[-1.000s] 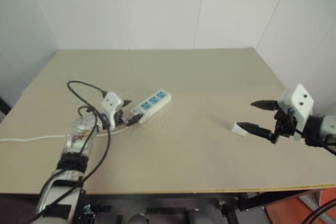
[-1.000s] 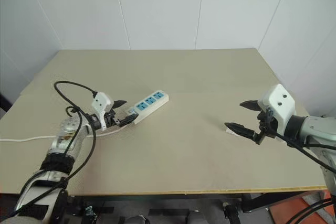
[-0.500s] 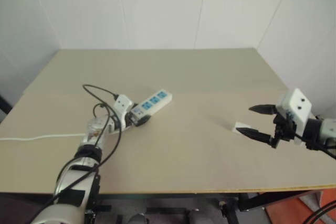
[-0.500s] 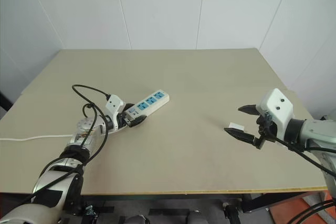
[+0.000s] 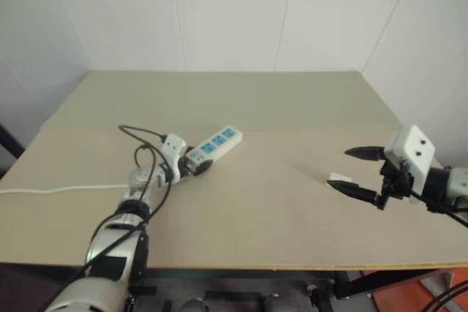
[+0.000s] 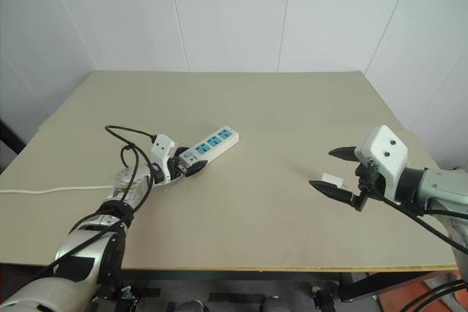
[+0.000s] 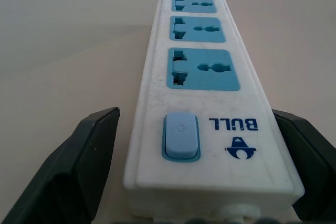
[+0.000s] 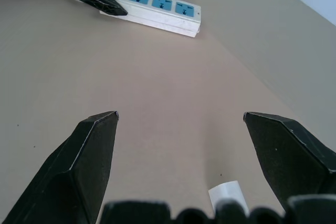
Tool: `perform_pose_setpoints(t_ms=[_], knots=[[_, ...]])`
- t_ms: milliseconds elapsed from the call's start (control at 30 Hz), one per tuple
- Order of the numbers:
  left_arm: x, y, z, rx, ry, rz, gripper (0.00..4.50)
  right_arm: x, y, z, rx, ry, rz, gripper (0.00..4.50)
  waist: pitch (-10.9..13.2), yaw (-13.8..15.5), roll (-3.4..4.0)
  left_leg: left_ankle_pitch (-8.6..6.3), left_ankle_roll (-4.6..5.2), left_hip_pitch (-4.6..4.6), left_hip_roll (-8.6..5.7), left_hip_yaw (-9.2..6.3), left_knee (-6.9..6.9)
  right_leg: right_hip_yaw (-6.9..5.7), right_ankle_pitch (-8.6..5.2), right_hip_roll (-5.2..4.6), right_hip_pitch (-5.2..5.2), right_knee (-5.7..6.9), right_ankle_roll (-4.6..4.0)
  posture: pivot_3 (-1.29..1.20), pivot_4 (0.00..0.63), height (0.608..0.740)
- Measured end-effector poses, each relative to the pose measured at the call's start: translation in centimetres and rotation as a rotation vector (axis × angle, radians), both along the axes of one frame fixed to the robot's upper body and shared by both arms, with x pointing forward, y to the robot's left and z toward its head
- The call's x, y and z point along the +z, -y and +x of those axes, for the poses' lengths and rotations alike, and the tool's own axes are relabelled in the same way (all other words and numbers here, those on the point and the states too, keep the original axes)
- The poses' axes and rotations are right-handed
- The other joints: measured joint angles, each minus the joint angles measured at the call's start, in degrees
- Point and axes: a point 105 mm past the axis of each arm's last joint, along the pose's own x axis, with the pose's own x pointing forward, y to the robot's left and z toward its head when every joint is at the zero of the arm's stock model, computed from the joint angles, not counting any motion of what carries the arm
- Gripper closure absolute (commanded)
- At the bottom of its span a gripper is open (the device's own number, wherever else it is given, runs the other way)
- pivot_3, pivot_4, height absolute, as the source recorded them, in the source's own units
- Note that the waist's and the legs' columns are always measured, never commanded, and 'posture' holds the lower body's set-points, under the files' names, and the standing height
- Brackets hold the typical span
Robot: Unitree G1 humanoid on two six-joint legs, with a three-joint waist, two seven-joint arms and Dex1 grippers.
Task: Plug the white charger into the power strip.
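White charger [image 6: 331,180] lies loose under your wide-open right gripper [image 6: 336,172]; your left gripper [image 7: 194,166], also wide, straddles the power strip [image 7: 202,98] unclamped, so it may skid.

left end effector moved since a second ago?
Yes. The left end effector closed in on the power strip; its open fingers now straddle the strip's switch end.

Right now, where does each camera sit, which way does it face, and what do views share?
Left eye and right eye views: head, looking down over the table; both arms show.
Left wrist view: looks along the power strip, between open fingers.
Right wrist view: looks across the table; open fingers straddle the white charger.
Shared: the strip.
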Motion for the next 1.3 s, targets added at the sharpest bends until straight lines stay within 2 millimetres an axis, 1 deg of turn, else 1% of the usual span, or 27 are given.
perform_pose_setpoints(t_ms=[200, 300, 367, 667, 800, 1000, 1100, 1167, 1300], knots=[[-0.5, 0.5, -0.1, -0.006, -0.017, 0.0, 0.0, 0.3, -0.2, -0.2, 0.004, 0.014, -0.002, 0.03, -0.02, 0.05, 0.04, -0.11, 0.17, 0.62, 0.0, -0.02, 0.0, -0.02, -0.08, 0.0, 0.71, -0.16, 0.1, 0.0, 0.15, 0.74], [-0.6, 1.0, -0.2, -0.031, -0.016, 0.012, 0.57, 0.3, -0.3, -0.2, 0.003, 0.02, -0.004, 0.0, -0.03, 0.09, 0.04, -0.11, 0.17, 0.63, -0.01, -0.02, 0.0, -0.03, -0.08, -0.01, 0.71, -0.16, 0.11, 0.0, 0.15, 0.74], [-0.7, 1.3, -0.3, -0.054, -0.004, 0.044, 1.21, 0.4, -0.3, -0.1, -0.003, 0.023, -0.003, 0.0, -0.03, 0.11, 0.05, -0.12, 0.18, 0.62, -0.01, -0.02, 0.0, -0.02, -0.09, -0.01, 0.71, -0.16, 0.12, 0.0, 0.15, 0.74], [-0.5, 1.2, -0.4, -0.079, 0.02, 0.084, 1.19, 0.6, -0.4, -0.1, -0.001, 0.03, 0.008, 0.0, -0.04, 0.28, 0.04, -0.12, 0.19, 0.61, -0.02, -0.02, 0.0, -0.02, -0.1, -0.02, 0.71, -0.17, 0.12, 0.0, 0.15, 0.74], [-0.5, 1.6, -0.8, -0.116, 0.024, 0.081, 1.19, 0.6, -0.4, -0.1, 0.004, 0.028, 0.014, 0.0, -0.04, 0.29, 0.04, -0.13, 0.2, 0.6, -0.02, -0.03, 0.0, -0.03, -0.1, -0.02, 0.71, -0.18, 0.13, 0.0, 0.15, 0.74], [-0.7, 3.3, -2.6, -0.327, 0.0, 0.075, 1.19, 0.5, -0.4, -0.2, 0.009, 0.024, 0.014, 0.0, -0.04, 0.29, 0.04, -0.13, 0.2, 0.54, -0.02, -0.02, 0.0, -0.03, -0.1, -0.02, 0.66, -0.2, 0.12, 0.0, 0.15, 0.74], [-0.7, 4.6, -4.7, -0.519, -0.009, 0.092, 1.19, 0.6, -0.4, -0.4, 0.036, 0.013, -0.014, 0.0, -0.03, 0.04, 0.04, -0.14, 0.22, 0.44, 0.0, -0.02, 0.0, -0.03, -0.11, -0.01, 0.56, -0.19, 0.11, 0.0, 0.15, 0.74], [-0.9, 4.9, -5.9, -0.603, -0.017, 0.099, 1.19, 0.6, -0.3, -0.4, 0.047, 0.006, -0.029, 0.0, -0.02, -0.07, 0.02, -0.14, 0.22, 0.44, 0.01, -0.02, 0.0, -0.03, -0.11, 0.0, 0.54, -0.19, 0.1, 0.0, 0.15, 0.74], [-1.1, 4.8, -7.7, -0.71, -0.023, 0.144, 1.19, 0.2, 0.2, -0.3, 0.058, -0.025, -0.064, 0.0, -0.02, -0.16, 0.02, -0.14, 0.23, 0.47, 0.03, -0.02, 0.01, -0.02, -0.11, 0.01, 0.54, -0.16, 0.09, 0.0, 0.15, 0.74]])
